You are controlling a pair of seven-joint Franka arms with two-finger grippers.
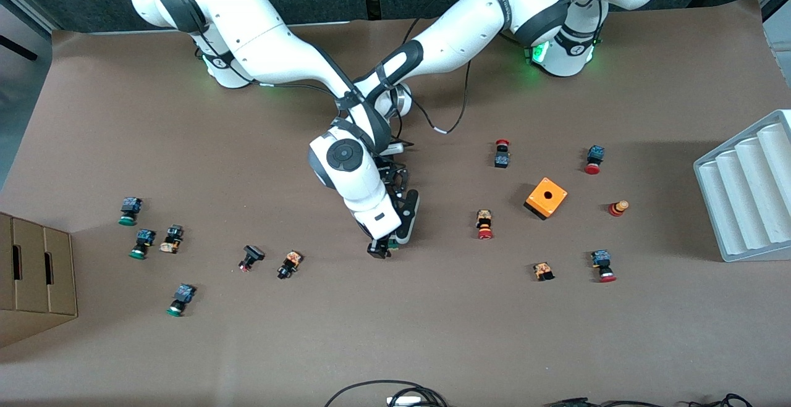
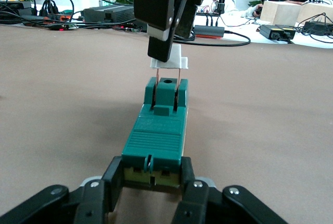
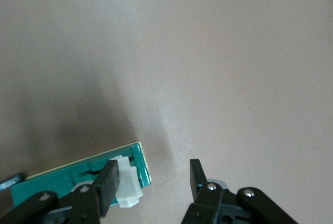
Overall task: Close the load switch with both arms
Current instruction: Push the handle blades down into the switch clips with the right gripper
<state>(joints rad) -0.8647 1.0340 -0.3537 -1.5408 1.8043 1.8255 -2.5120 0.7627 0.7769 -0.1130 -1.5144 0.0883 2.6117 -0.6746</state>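
Left wrist view: left gripper clamps the load switch by one end.
Right gripper touches its white lever; grip unconfirmed. Switch lies flat, long axis running from the left gripper toward the lever, well apart from the orange box.

A wide table covered in plain brown paper carries small push-buttons scattered flat across it: green-capped ones toward the right arm's end, red-capped ones toward the left arm's end. An orange box with a round hole sits among the red ones. The narrow dark-green load switch rests on the paper mid-table.
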